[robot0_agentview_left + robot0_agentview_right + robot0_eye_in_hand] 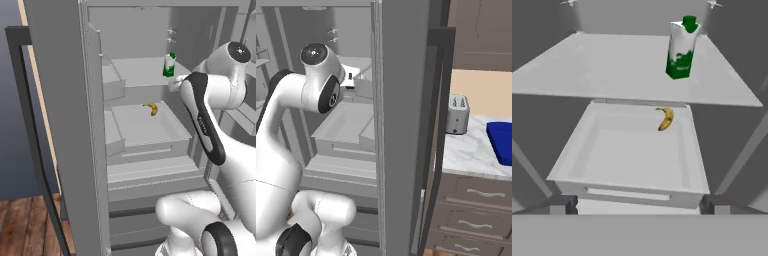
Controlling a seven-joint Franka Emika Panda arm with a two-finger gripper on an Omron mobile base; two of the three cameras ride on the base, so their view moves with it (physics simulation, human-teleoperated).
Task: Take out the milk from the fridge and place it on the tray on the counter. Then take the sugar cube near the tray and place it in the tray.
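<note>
Inside — one milk [681,49], one banana [666,119].

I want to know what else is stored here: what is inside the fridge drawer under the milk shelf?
The drawer holds one yellow banana near its back right corner. Its floor otherwise looks bare; the strip behind its front wall is hidden.

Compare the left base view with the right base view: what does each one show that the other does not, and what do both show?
Left base view alone: the milk upright on a fridge shelf, and a banana in the drawer below it.

Right base view alone: the counter, a toaster standing on it, and part of the blue tray at the right edge.

Both: the open fridge with its grey shelves, and the white arm reaching into it.
</note>
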